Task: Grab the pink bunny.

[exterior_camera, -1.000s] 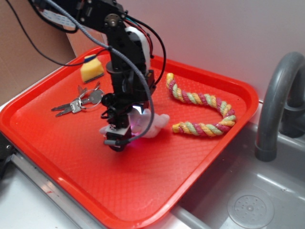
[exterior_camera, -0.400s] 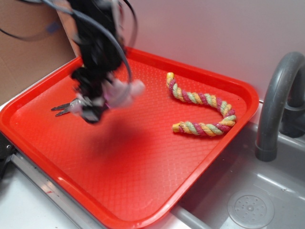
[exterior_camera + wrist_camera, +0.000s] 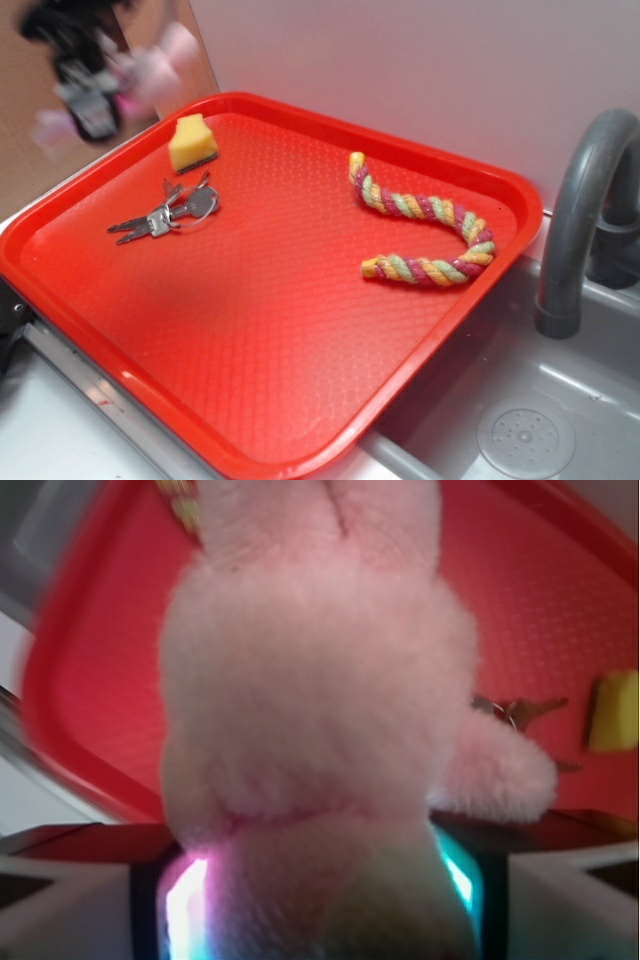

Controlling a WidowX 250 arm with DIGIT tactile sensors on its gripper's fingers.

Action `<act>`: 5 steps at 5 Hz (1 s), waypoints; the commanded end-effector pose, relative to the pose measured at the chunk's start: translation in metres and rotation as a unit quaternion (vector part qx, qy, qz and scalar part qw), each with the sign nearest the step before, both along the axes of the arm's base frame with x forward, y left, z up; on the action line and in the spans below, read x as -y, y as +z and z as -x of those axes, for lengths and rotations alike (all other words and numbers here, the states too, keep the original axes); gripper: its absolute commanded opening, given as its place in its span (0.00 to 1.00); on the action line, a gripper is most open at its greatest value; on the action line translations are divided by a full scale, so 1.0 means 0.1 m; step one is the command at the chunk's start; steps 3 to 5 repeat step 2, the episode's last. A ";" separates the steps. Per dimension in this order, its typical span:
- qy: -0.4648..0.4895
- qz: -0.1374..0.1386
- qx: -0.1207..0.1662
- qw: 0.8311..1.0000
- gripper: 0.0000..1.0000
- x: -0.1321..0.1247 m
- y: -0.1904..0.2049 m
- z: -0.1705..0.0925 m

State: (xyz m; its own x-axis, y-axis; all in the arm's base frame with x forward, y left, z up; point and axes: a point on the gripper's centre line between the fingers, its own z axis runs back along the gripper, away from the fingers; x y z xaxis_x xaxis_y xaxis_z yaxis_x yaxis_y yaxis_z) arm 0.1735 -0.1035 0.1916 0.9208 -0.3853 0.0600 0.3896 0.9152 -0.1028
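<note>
Lifting clear of the tray (image 3: 300, 440), pink bunny (image 3: 320, 710) now held high.

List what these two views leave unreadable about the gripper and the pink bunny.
- Exterior view: the gripper and the pink bunny are motion-blurred at the top left corner; the jaw position is unreadable.
- Wrist view: the bunny fills the frame, hiding the fingertips and most of the red tray.
- Wrist view: its legs are cut off by the top edge; no face shows.
</note>
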 end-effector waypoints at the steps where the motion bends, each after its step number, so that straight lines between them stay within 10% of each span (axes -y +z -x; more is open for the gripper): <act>1: 0.131 -0.077 0.053 0.987 0.00 0.03 0.48 0.28; 5: 0.125 -0.051 0.056 0.989 0.00 0.02 0.45 0.26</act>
